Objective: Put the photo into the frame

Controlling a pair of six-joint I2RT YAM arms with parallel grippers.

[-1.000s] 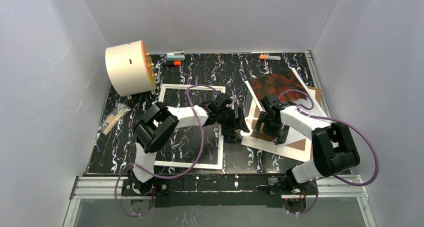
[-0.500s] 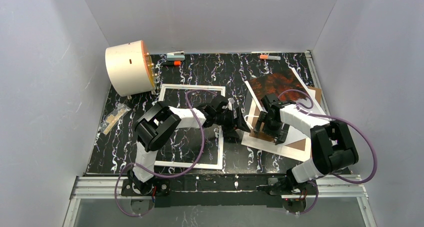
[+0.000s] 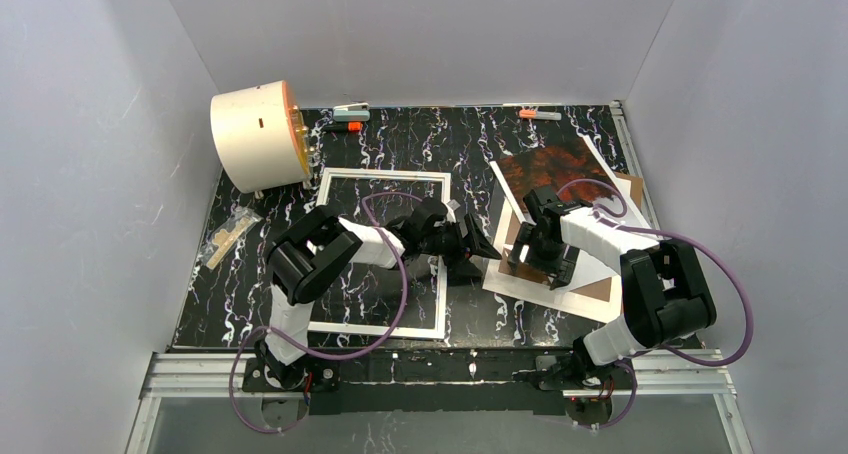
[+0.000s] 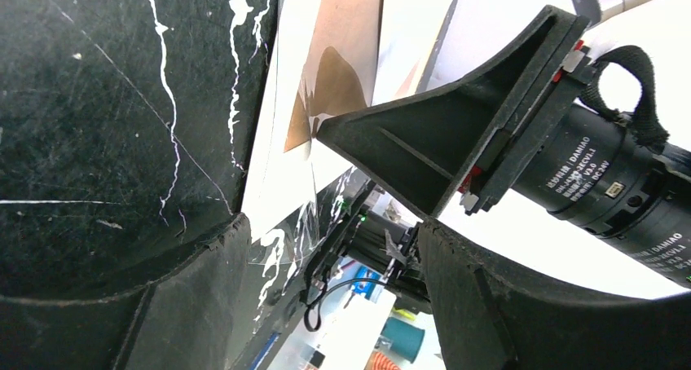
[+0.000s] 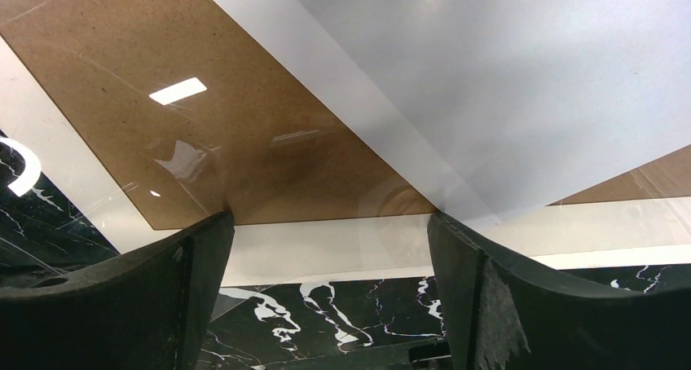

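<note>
- Up top first: catching the left gripper (image 3: 487, 246) stretched across to the left edge of the frame (image 3: 520, 286), and the right gripper (image 3: 528, 254) low over that same edge (crowding one spot, presumably to share the work of shifting the sheet).
- Finding the photo (image 3: 548, 164) lying skewed on the frame, red-orange half toward the back wall, pale half tucked under the right arm. Not squared to the white border, so reckoning it not yet in.
- Noting a brown board (image 3: 630, 186) poking out past the far right corner, and a white mat (image 3: 385, 173) parked flat on the table (image 3: 400, 139) to the left, beneath the left arm, likely set aside until needed.
- Over to the left wrist: seeing fingers (image 4: 204, 305) spread wide with nothing between them, pointed at the frame's white border and glossy brown back. Also glimpsing one black finger of the right gripper cutting in from the right. Looks lined up to steady or nudge that edge.
- Over to the right wrist: likewise fingers (image 5: 505, 305) wide apart, clamping nothing, straddling the frame's near border. Above them, spotting the photo's misty half slanting across the brown back, with brown bare on both sides, hence the crooked fit.
- Guessing the next move: squaring the sheet to the border. Watching for sliding on that shiny face, and for a clash between two grippers this close.
</note>
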